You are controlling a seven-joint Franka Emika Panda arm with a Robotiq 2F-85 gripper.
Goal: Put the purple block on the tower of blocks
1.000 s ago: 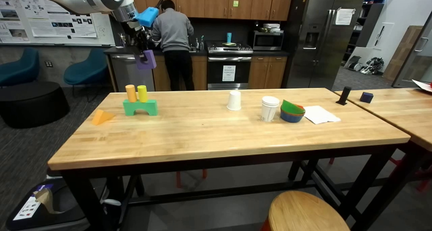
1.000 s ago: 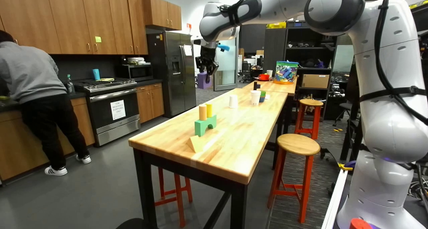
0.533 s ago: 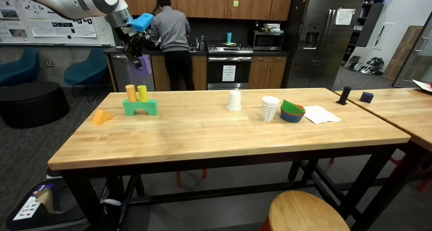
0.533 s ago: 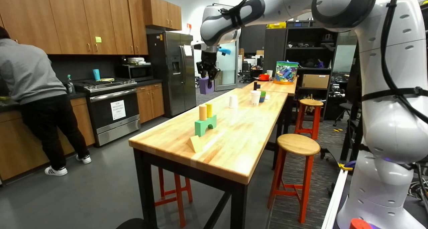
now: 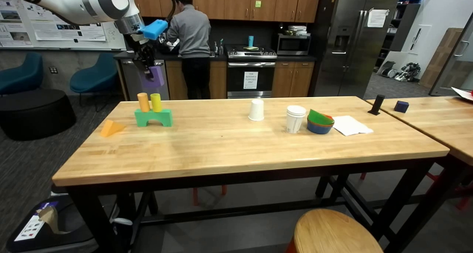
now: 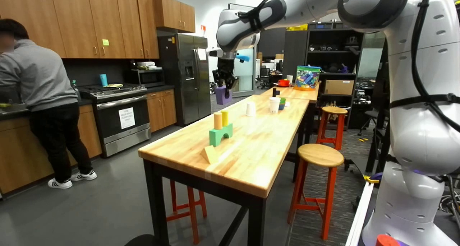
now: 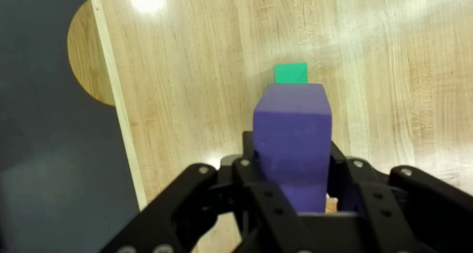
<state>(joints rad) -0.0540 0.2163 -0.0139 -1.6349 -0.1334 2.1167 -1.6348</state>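
Observation:
The purple block [image 5: 157, 77] is held in the air above the tower in both exterior views, and also shows here [image 6: 222, 96]. My gripper [image 7: 292, 149] is shut on it, one finger on each side. The tower has a green arch base [image 5: 154, 117], also seen here [image 6: 215, 137]. An orange-yellow cylinder [image 5: 143, 102] and a yellow cylinder [image 5: 156, 102] stand upright on it, side by side. A gap shows between block and cylinders. In the wrist view the purple block [image 7: 292, 142] hides the cylinders; only one end of the green base [image 7: 291, 72] shows beyond it.
An orange wedge block [image 5: 112, 128] lies beside the tower near the table's end. An upturned white cup [image 5: 256, 110], stacked white cups [image 5: 295, 119], nested bowls [image 5: 320, 123] and white paper [image 5: 351, 125] are farther along the table. A person [image 5: 190, 50] stands at the counter behind.
My gripper has moved down with the purple block, nearer to the top of the tower, and a little sideways. The tower has not moved. The person at the counter has shifted.

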